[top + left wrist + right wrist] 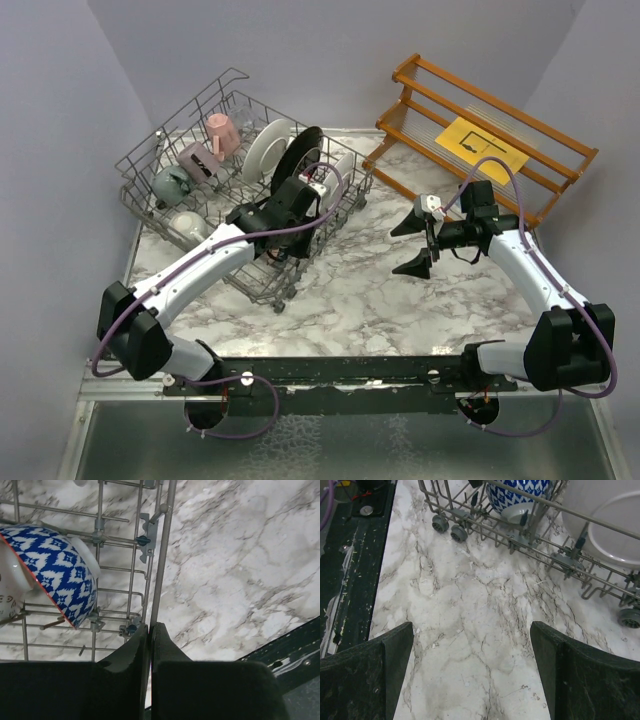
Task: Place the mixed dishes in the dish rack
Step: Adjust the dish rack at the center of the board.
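Note:
The dish rack (165, 138) stands at the back left of the marble table. It holds a pink mug (224, 133), a mauve mug (197, 160), a grey-teal mug (172, 185), a cream mug (190, 228), a white plate (266, 150) and a black-rimmed plate (300, 155). A blue patterned bowl (55, 565) lies inside, close to the rim wire (162, 555). My left gripper (150, 626) is shut on that rim wire at the rack's near right side. My right gripper (471, 630) hangs open over bare marble, to the right of the rack (540, 502), with nothing between its fingers.
An orange-brown wooden shelf (420, 75) stands at the back right with a yellow paper sheet (480, 143) on it. The rack's small wheels (440, 525) rest on the marble. The black base rail (355, 555) runs along the near edge.

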Robot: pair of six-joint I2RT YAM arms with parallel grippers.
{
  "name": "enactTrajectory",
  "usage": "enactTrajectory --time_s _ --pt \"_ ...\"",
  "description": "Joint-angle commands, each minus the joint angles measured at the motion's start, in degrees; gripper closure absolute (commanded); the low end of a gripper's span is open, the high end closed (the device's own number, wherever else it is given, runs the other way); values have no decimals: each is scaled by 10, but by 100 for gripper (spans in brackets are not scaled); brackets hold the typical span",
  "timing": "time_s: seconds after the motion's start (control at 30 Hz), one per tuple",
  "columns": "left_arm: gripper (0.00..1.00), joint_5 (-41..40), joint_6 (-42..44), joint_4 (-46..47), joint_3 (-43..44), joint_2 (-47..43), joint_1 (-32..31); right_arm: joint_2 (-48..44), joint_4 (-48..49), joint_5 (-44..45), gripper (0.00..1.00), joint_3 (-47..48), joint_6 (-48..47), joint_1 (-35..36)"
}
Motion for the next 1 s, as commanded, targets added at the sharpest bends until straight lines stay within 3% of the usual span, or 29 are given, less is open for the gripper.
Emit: enactTrajectory --time_s 0.0,0.47,0.7,0.97 --pt "100 112 -43 130 32 49 -9 -10 -3 -7 0 -5 -9 -6" --pt "100 173 -84 287 29 118 -9 -9 -2 -6 0 -4 -6 -13" --pt "100 158 -82 317 38 129 -10 -7 -2 -7 0 -4 -4 -17" --pt "62 111 -42 305 19 58 14 -2 -2 -9 0 -5 -4 -20"
